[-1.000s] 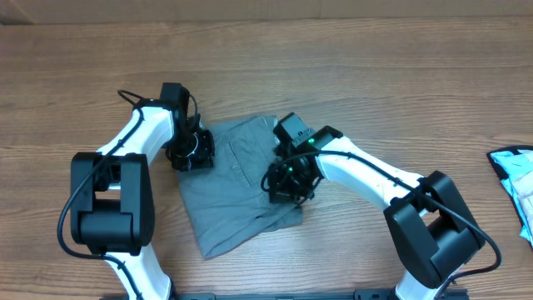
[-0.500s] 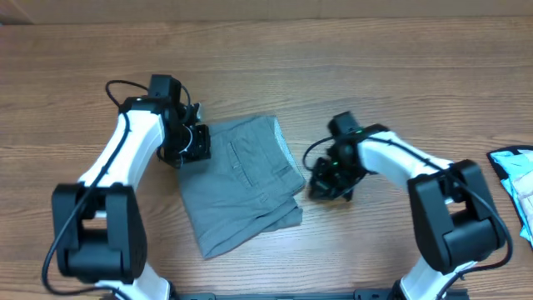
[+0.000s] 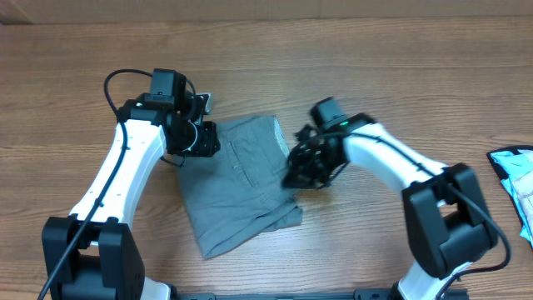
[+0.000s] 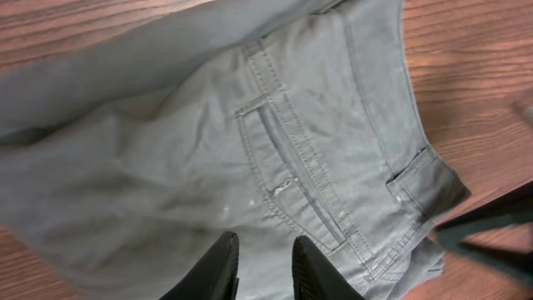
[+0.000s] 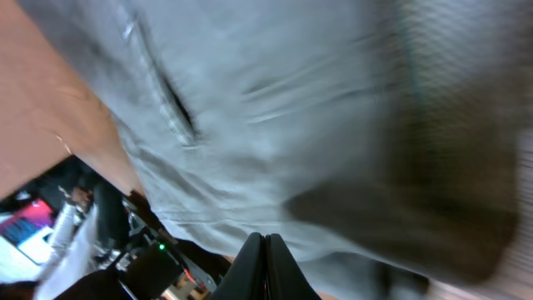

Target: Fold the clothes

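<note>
The clothes are a pair of grey shorts [image 3: 241, 192], lying folded on the wooden table [image 3: 375, 67] between the two arms. My left gripper [image 3: 202, 139] hovers at their upper left corner. In the left wrist view its fingers [image 4: 223, 268] stand slightly apart over the cloth [image 4: 208, 150], below a stitched pocket seam [image 4: 283, 179], with nothing between them. My right gripper [image 3: 300, 173] is at the shorts' right edge. In the blurred right wrist view its fingertips [image 5: 266, 262] are pressed together above the grey fabric [image 5: 291, 108], gripping nothing.
A pale blue and white cloth [image 3: 516, 179] lies at the table's right edge. The right arm shows as a dark blur [image 4: 491, 233] in the left wrist view. The left arm's base [image 5: 125, 242] shows low left in the right wrist view.
My left gripper has opened a little at the shorts' corner. My right gripper swung off the shorts to the right, then came back to their right edge, still shut.
</note>
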